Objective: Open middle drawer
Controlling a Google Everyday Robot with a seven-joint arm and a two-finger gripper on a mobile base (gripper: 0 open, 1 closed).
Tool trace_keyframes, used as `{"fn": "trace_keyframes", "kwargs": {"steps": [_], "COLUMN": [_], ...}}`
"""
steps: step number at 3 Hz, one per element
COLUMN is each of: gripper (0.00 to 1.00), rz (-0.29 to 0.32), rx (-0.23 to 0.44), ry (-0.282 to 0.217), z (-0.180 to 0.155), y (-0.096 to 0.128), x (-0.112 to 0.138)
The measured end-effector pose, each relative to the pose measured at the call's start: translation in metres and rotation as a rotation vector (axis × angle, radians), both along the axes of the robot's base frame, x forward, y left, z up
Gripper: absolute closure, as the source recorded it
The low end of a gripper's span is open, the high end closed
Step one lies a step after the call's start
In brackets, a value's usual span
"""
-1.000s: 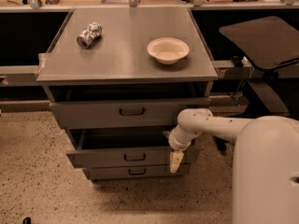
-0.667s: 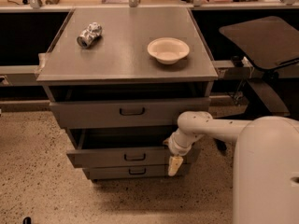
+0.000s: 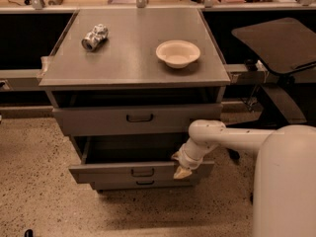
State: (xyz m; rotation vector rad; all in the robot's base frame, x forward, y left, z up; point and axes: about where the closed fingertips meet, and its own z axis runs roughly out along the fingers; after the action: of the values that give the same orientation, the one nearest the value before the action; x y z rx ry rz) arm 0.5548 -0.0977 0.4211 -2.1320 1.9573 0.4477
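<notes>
Middle drawer (image 3: 108,173) of the gray cabinet (image 3: 129,63) stands pulled out toward the near side, below the top drawer (image 3: 98,120), its inside too dark to show any contents. The gripper (image 3: 181,172) rests against the right end of the drawer's front; it is not clenched. A cream bowl (image 3: 177,53) and a crushed can (image 3: 95,37) sit well apart on the cabinet top.

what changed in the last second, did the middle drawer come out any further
Yes, a little. The gripper, at the right end of the middle drawer, drifted very slightly left and down. The drawer is pulled out slightly further than before. The bowl and the crushed can on the cabinet top did not move.
</notes>
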Motion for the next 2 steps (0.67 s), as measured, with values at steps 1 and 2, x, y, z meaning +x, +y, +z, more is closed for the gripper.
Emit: {"fn": "trace_keyframes", "kwargs": {"steps": [1, 2], "gripper": [0.55, 0.31], "rz": [0.000, 0.000], "rx": [0.000, 0.000], "ry": [0.000, 0.000], "z": [0.0063, 0.0066], "y": [0.0000, 0.0000], "x": [0.0002, 0.0002]}}
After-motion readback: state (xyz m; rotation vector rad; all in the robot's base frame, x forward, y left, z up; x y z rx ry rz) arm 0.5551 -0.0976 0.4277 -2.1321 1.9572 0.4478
